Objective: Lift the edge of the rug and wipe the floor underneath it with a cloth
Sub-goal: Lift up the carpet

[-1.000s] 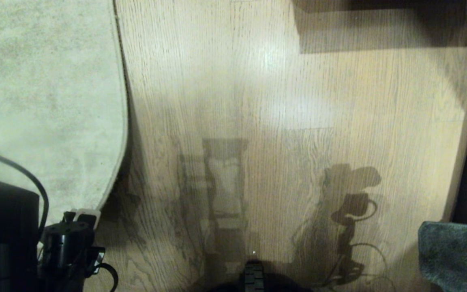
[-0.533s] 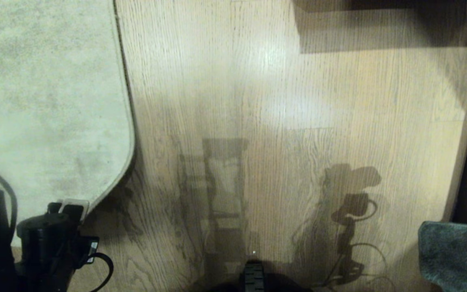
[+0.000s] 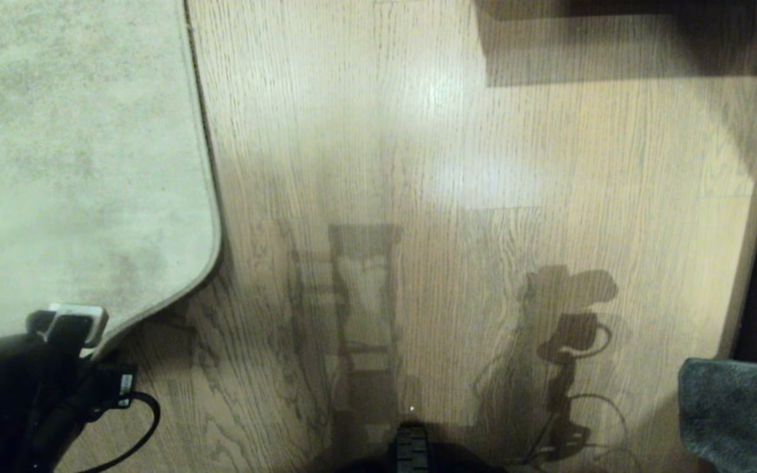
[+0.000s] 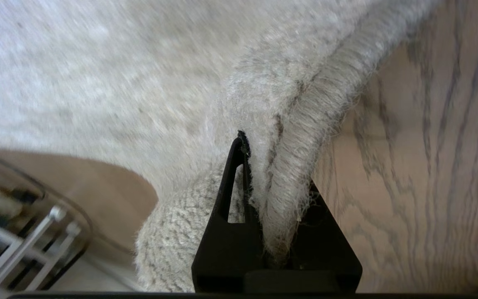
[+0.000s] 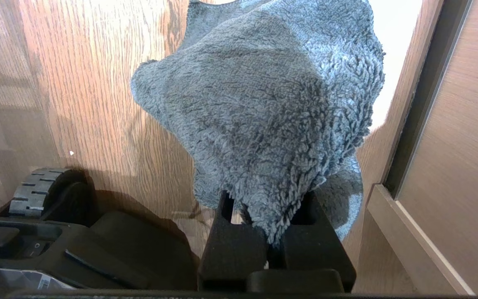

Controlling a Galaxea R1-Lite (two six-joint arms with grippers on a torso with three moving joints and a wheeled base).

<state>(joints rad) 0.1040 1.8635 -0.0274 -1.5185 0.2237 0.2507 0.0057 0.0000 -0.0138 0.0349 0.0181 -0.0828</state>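
Left wrist view shows you the rug edge (image 4: 301, 137) pinched between the pressed-together jaws of the left gripper (image 4: 270, 224), its bound border bunched and raised off the floor (image 4: 430, 166). Against the head views of a second ago, the gripper has shifted toward the robot's left and the rug's near corner (image 3: 211, 253) now sits flatter and more square, so you may judge the edge is being carried or lowered rather than raised further. The cloth (image 5: 272, 108) hangs from the right gripper (image 5: 274, 245), jaws clamped on one fold, low at the right and well clear of the rug; wiping appears not yet begun here. A small label by the left wrist is unreadable; no other writing can be read
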